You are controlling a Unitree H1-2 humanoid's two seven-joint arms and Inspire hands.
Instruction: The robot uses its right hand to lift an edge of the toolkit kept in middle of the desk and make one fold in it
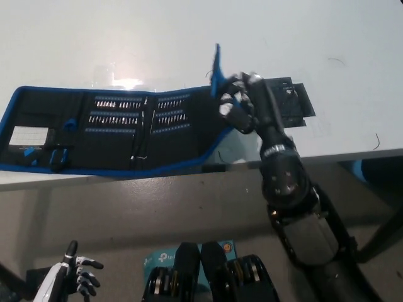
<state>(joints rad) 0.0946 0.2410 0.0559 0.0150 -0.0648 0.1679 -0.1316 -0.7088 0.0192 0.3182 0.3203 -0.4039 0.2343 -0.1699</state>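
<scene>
The toolkit (113,129) is a long black roll with blue edging, spread open across the white desk (189,38), showing rows of bits in its pockets. My black right hand (242,104) is shut on the toolkit's right end panel (216,69) and holds it lifted, standing nearly upright above the desk. The rest of the roll lies flat. My white left hand (74,277) rests low at the bottom left, below the desk, fingers apart and holding nothing.
A dark flat sheet (291,104) lies on the desk just right of my right hand. The desk's front edge (327,157) runs below the toolkit. A teal box (154,258) sits on the floor.
</scene>
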